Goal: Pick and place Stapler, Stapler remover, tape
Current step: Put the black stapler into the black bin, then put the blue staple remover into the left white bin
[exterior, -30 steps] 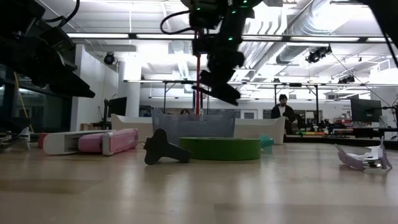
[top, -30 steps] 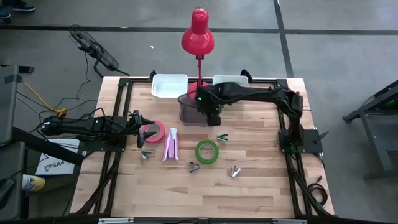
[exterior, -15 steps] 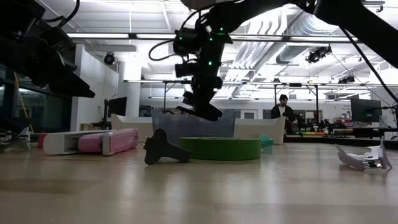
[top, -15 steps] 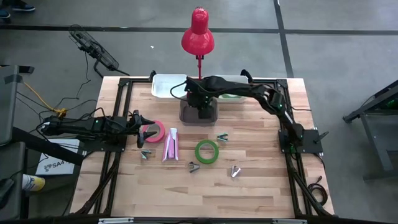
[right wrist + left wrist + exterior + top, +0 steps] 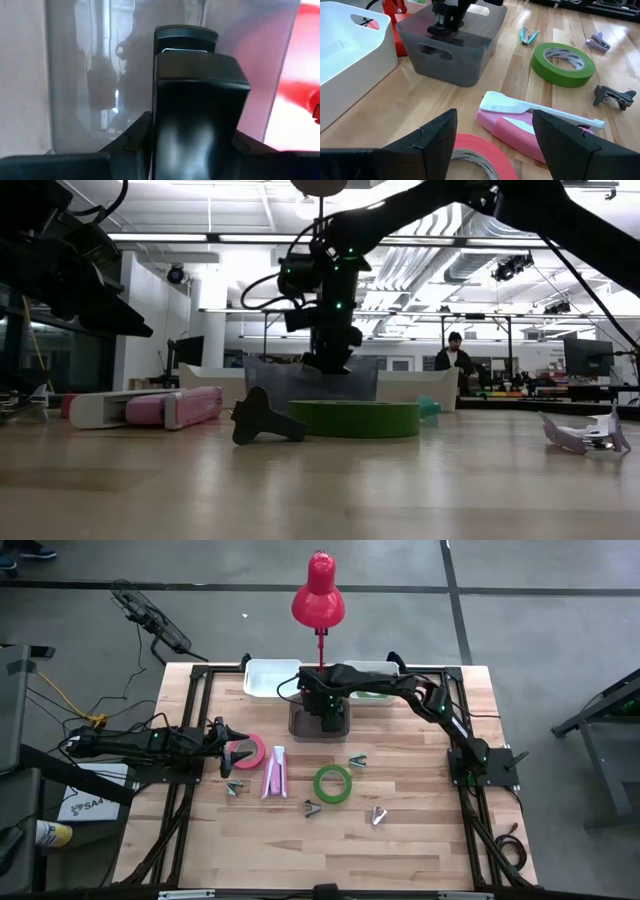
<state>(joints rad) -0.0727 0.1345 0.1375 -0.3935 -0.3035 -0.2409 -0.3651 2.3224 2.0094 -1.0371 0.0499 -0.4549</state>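
Observation:
My right gripper (image 5: 325, 712) reaches over the grey bin (image 5: 296, 728), shut on a black stapler (image 5: 200, 100) that points down into the bin. My left gripper (image 5: 492, 145) is open and waits beside the pink tape ring (image 5: 248, 750) without touching it. A pink stapler (image 5: 274, 772) lies on its side next to that ring. One green tape ring (image 5: 333, 783) lies flat mid-table. Small staple removers (image 5: 312, 808) (image 5: 378, 815) (image 5: 233, 787) lie scattered around it. Something green (image 5: 372, 692) shows in the far white tray, half hidden by the right arm. My right gripper pinches the black stapler's body (image 5: 197, 150) between its two fingers (image 5: 125, 145), coming from above and pointing down. The stapler is lifted and hangs below the fingers inside the grey bin's walls (image 5: 290, 380). I cannot tell whether its lower end touches the bin's floor.
Two white trays (image 5: 272, 677) (image 5: 380, 667) stand along the far edge behind the bin. A red desk lamp (image 5: 318, 595) rises just behind the bin, its stem close to the right wrist. A teal remover (image 5: 357, 761) lies right of the bin. The strip along the table's near edge is bare wood.
My right gripper has swung from the bin's right side toward the table's left and far edge, then come down over the bin. The black stapler has gone from slanting above the rim to pointing down inside the bin. The left arm has kept still.

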